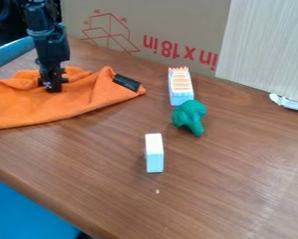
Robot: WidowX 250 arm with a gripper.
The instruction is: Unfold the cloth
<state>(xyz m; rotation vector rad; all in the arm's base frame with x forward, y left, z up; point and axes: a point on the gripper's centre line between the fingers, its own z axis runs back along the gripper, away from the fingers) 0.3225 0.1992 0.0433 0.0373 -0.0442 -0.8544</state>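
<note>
The black gripper [52,85] hangs at the upper left, its tip down against the orange cloth [63,103]. Whether it holds any fabric cannot be told. The cloth lies at the left of the table, bunched and raised in folds around and behind the gripper, with a flatter part toward the front left. Its right end narrows to a corner, and a black tag shows near that corner. The cloth's left end runs out of view.
A white and orange box [180,86] stands right of the cloth, with green toy broccoli [189,116] by its front. Nearer the front is a white block [154,153]. Cardboard [145,28] walls the back, and the wooden table's [82,205] edge runs along the lower left.
</note>
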